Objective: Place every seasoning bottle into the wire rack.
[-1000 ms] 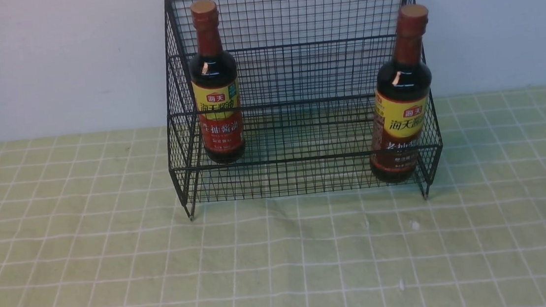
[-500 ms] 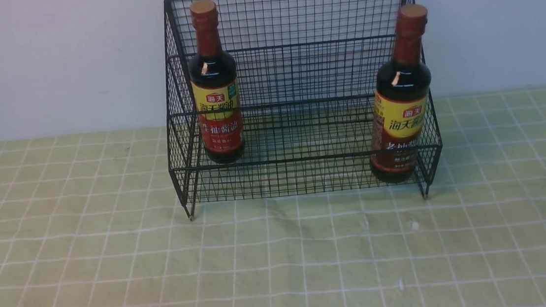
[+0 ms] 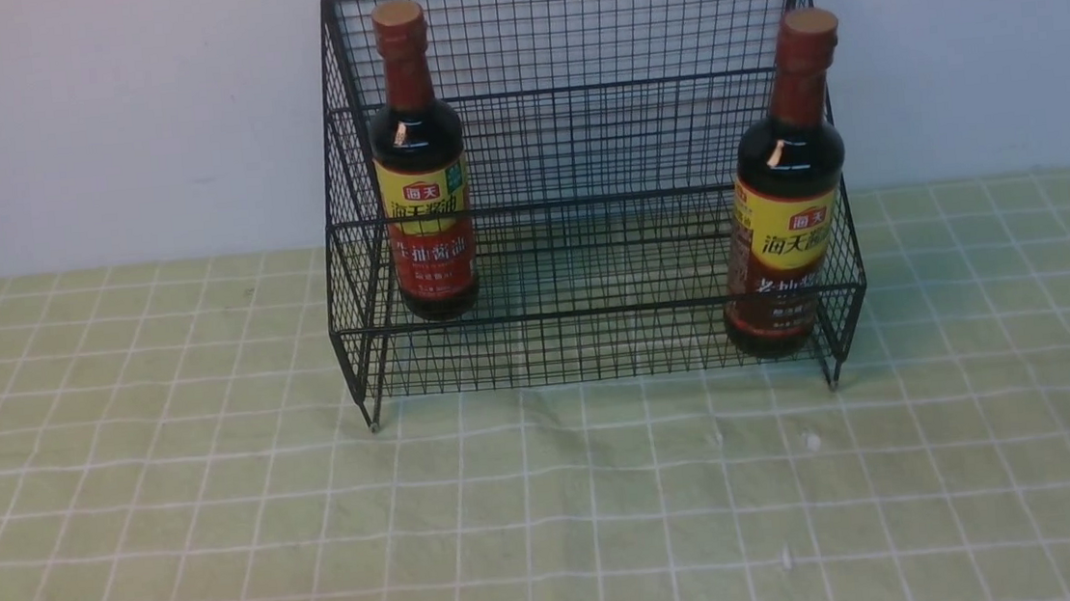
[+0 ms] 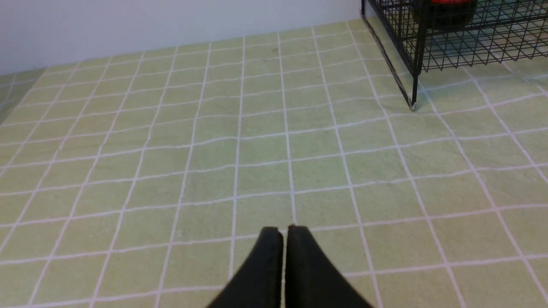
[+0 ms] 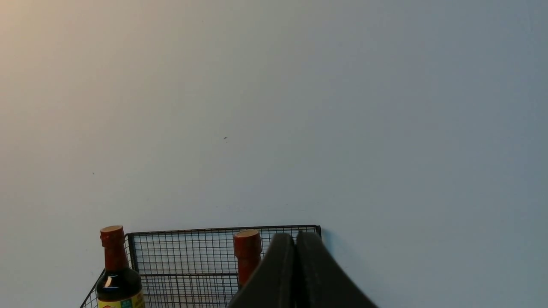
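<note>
Two seasoning bottles standing inside the wire rack [image 3: 587, 180], both grippers clenched on nothing.

The wire rack is resting on its short legs on the green checked cloth [image 3: 554, 512], its tall grid back standing against the pale wall [image 3: 94, 126]. The left bottle [image 3: 421, 165] is standing upright on the rack's upper tier, at the rack's left end and just in front of its back grid. The right bottle [image 3: 785, 191] is sitting on the rack's lower front tier, at the rack's right end, and is leaning slightly toward that side wall. The left gripper [image 4: 284, 229] is hovering over bare cloth well apart from the rack's front left leg, jaws pressed together. The right gripper [image 5: 295, 235] is pointing toward the wall above the rack, jaws likewise pressed together and empty.
</note>
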